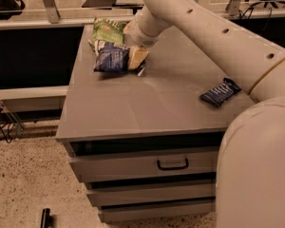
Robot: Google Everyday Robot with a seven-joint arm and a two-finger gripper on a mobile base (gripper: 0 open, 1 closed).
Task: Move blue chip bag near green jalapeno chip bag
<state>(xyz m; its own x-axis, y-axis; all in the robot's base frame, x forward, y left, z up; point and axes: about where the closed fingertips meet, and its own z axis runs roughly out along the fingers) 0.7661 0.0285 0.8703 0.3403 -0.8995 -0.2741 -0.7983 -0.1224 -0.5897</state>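
Observation:
The blue chip bag (111,58) lies crinkled at the far left of the grey cabinet top (147,103). The green jalapeno chip bag (108,31) lies right behind it, touching or nearly touching it. My gripper (136,61) is down at the blue bag's right edge, with the arm reaching in from the right across the top. The arm's wrist is just right of the green bag.
A small flat dark-blue snack-bar packet (220,92) lies near the right edge of the top. Drawers with a handle (173,164) are below the front edge. A railing and dark desks stand behind the cabinet.

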